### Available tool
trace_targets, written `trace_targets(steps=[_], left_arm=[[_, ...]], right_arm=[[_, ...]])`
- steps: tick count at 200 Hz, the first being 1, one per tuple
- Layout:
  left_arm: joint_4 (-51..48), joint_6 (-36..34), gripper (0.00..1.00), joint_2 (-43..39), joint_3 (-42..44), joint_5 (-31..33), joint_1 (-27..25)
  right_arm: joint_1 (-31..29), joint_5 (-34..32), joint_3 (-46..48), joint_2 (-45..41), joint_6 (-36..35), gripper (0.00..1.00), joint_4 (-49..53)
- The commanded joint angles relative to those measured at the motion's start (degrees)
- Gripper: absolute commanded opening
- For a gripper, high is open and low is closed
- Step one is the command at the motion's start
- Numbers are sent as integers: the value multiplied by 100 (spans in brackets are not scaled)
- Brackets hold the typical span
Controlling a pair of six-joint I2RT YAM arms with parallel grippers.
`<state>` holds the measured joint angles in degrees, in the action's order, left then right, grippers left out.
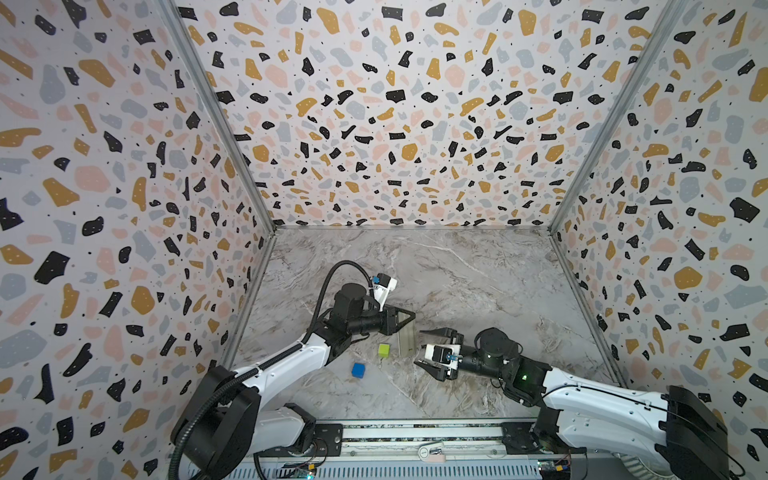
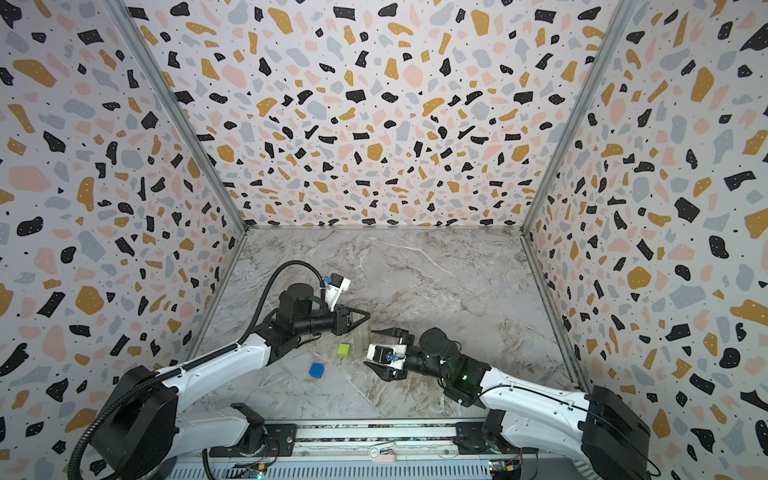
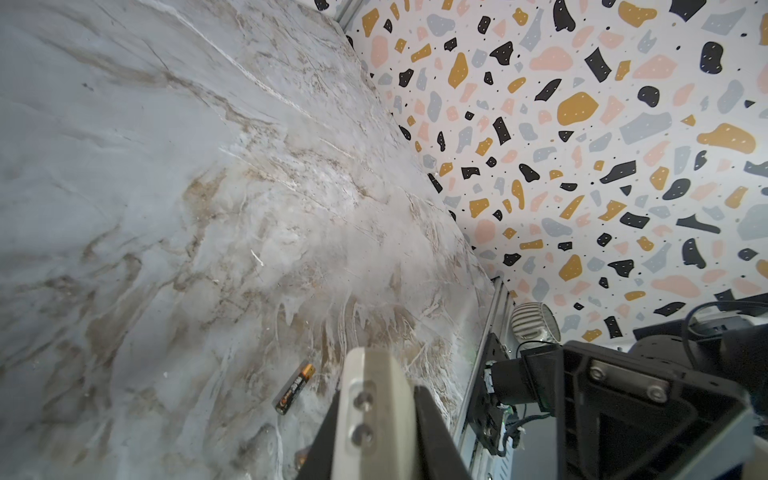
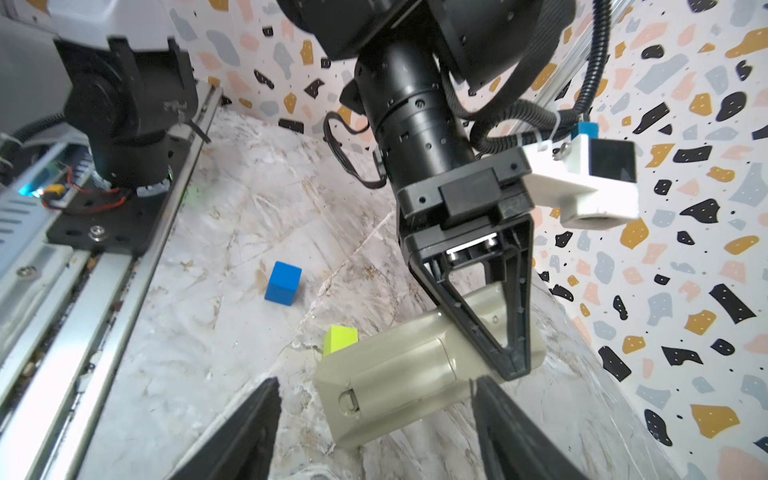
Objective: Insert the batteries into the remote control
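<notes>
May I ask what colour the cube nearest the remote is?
Yellow-green; the cube shows best in the right wrist view.

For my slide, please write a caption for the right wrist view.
Left gripper pinches the remote control, battery cover visible, near green cube and blue cube.

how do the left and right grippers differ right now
The left gripper is shut, clamped near one end of the remote control; the right gripper is open and holds nothing. The left gripper points rightward in both top views; the right gripper points leftward, toward the remote control. Both are black and tapered.
</notes>
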<state>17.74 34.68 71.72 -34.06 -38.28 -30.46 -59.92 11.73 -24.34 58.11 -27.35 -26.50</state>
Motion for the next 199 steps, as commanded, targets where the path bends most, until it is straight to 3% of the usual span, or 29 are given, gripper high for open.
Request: trace_targets(steps=[1, 82, 199], left_arm=[[352, 312, 0, -172, 97, -442, 48], [-1176, -66, 0, -534, -91, -286, 49], [-827, 352, 0, -545, 31, -449, 49]], right_arm=[[-292, -578, -154, -36, -461, 75, -38], [-693, -1168, -174, 383, -762, 61, -45], [-1038, -1514, -339, 719, -899, 54, -90]])
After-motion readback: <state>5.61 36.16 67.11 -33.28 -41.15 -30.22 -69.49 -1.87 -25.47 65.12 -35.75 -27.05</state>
